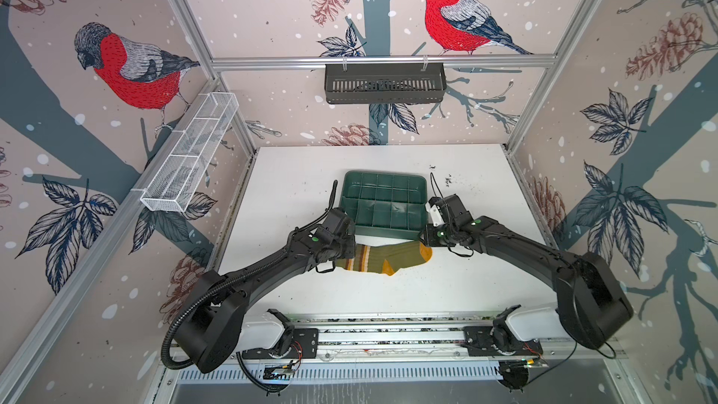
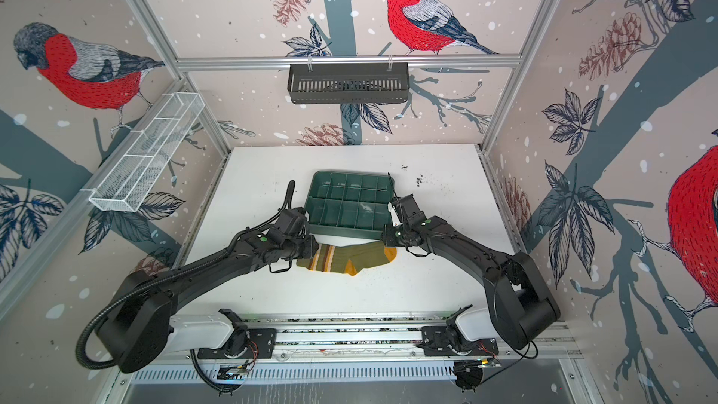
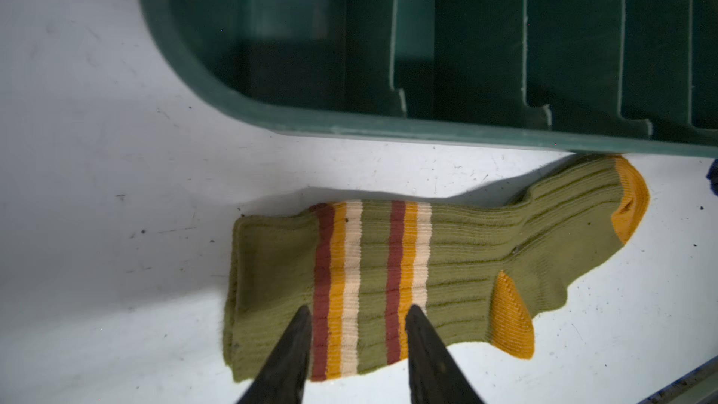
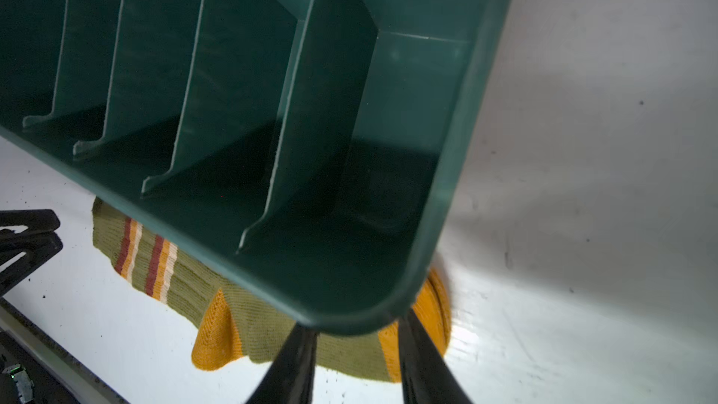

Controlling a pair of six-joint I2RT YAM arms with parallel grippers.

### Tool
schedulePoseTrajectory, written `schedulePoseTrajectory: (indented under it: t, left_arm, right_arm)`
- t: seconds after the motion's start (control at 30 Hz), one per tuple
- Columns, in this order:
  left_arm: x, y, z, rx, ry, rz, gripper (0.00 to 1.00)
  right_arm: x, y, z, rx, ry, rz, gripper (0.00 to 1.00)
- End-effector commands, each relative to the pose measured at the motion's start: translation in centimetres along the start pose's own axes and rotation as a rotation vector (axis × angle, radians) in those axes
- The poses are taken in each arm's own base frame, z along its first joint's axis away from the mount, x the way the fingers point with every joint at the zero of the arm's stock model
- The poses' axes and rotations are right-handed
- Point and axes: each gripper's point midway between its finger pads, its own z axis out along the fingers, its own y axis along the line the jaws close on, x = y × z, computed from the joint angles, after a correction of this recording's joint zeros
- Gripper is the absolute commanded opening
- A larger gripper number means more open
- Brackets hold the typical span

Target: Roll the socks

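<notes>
Your socks (image 1: 388, 260) lay flat on the desk (image 1: 427, 293), just in front of the green tray (image 1: 384, 232). The cuff pointed left and the mustard toe (image 4: 433, 305) sat at the tray's near right corner. Your left jaws stood apart over the striped cuff (image 3: 351, 266), gripping nothing. The right jaws stood apart over the toe. Whether either touched the knit, I couldn't tell.

Socks (image 1: 382, 260) on table (image 1: 466, 285), just in front of tray (image 1: 382, 233), cuff left, toe right
</notes>
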Motion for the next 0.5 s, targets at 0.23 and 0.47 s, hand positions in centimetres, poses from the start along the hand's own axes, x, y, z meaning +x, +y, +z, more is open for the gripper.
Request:
schedulePoseTrajectory:
  t: [0.23,0.47]
  left_arm:
    - [0.5,3.3,0.5,-0.059,0.004,-0.055,0.41]
    - [0.1,4.0,0.0,-0.069,-0.019,-0.071,0.42]
  right_arm:
    - [-6.0,-2.1,1.0,0.025,-0.113,-0.002,0.36]
    - [-8.6,-2.1,2.2,0.020,-0.132,-0.010,0.35]
